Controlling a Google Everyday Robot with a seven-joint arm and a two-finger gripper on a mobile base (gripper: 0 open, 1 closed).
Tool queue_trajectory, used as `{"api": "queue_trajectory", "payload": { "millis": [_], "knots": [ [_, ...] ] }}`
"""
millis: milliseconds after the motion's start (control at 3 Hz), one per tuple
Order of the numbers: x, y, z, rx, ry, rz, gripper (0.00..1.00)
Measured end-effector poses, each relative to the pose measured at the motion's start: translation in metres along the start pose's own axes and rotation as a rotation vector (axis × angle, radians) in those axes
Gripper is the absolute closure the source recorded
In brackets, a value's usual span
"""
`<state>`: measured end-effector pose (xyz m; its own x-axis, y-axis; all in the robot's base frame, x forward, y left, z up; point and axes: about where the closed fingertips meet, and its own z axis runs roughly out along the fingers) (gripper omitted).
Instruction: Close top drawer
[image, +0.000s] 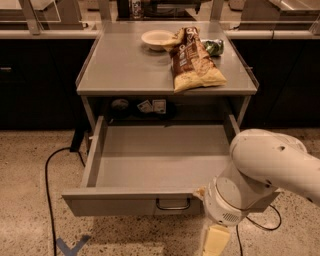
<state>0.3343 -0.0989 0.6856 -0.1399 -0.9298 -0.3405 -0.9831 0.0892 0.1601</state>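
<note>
Nearest the camera, at the bottom edge, the robot's pale yellow claw (215, 241) hangs below the bulky white arm (270, 170), low in front of the cabinet and a little right of centre. Whether it is spread or pressed together I cannot tell.

Just above and to its left runs the plain front of the wide, shallow grey metal top drawer (155, 165). Its small metal loop handle (173, 204) sits near the claw, slightly to the left. The white wrist overlaps the right end of the drawer front, so contact there cannot be judged.

The top drawer stands pulled far out, its bare floor fully exposed, beneath the grey metal counter (125, 70). As I read it, the closing has only just begun. Nearly the whole inward travel is left, and the claw looks placed near the front face for a push toward the cabinet.

A black cable (50, 180) trails over the speckled floor at left. Farther back, on the counter, lie a brown and tan snack bag (192, 62), a shallow cream bowl (156, 39) and a small green packet (215, 47).
</note>
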Motion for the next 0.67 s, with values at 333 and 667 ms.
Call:
{"api": "queue_trajectory", "payload": {
  "millis": [333, 667],
  "knots": [
    [-0.001, -0.001, 0.016, -0.026, -0.004, 0.000, 0.00],
    [0.006, -0.014, 0.021, -0.014, 0.006, 0.014, 0.00]
  ]
}}
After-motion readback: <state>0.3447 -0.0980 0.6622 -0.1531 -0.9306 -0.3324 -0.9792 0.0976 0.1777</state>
